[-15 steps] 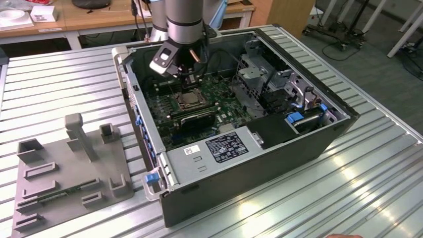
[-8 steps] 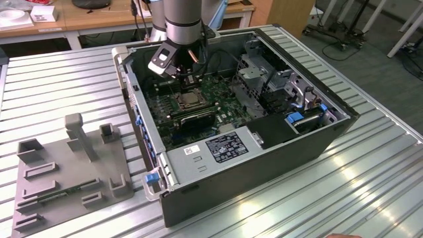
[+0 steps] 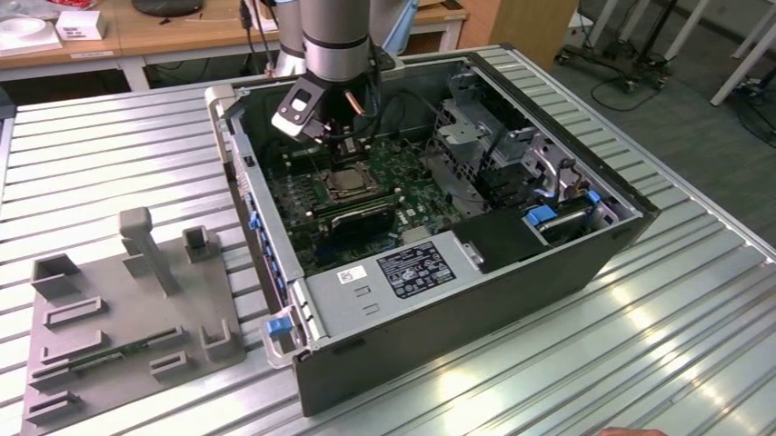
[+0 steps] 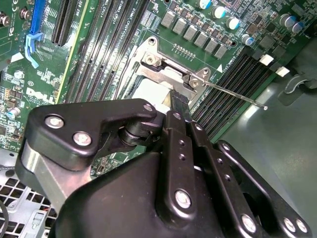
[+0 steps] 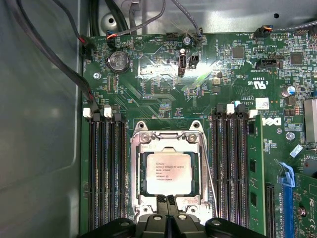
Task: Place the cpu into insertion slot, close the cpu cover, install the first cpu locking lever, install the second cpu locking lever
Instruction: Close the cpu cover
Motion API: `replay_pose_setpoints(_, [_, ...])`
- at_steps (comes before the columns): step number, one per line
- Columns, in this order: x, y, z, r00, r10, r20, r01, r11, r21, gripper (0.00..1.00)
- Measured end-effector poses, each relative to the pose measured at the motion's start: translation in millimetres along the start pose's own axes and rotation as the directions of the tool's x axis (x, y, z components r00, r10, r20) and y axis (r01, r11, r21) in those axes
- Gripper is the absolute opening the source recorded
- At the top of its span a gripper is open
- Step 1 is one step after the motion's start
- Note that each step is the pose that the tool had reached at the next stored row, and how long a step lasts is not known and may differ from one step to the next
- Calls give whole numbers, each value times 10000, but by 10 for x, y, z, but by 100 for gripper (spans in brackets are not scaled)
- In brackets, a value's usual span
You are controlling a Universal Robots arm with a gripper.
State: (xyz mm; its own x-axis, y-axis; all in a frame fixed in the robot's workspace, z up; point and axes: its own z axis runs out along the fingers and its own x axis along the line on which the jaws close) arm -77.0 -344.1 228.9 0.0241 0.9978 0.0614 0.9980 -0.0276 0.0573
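Observation:
The cpu (image 5: 168, 172), a square chip with a silvery top, lies flat in the insertion slot (image 3: 348, 184) on the green motherboard. The cpu cover (image 5: 136, 171), a silver frame, lies down around it. A thin wire locking lever (image 5: 210, 166) runs along one side of the socket; in the second wrist view its rod (image 4: 233, 92) sticks out free over the memory slots. My gripper (image 5: 166, 200) is shut, its black fingertips pressed together at the socket's edge beside the cover (image 4: 153, 89), with nothing seen between them. In the exterior view the gripper (image 3: 334, 143) hangs just behind the socket.
Memory slots (image 5: 105, 168) flank the socket on both sides. Black cables (image 5: 59, 64) run along the case wall. A blue card latch (image 5: 287, 176) and a drive cage (image 3: 467, 136) stand nearby. A grey fixture plate (image 3: 134, 309) sits on the slatted table at the exterior view's left.

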Motion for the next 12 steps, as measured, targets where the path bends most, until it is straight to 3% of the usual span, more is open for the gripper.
replay_pose_setpoints(9, [-6,-12,98,10000,2,2,-2,10000,37,11])
replay_pose_setpoints(12, [-6,-13,99,10000,2,5,-2,10000,39,11])
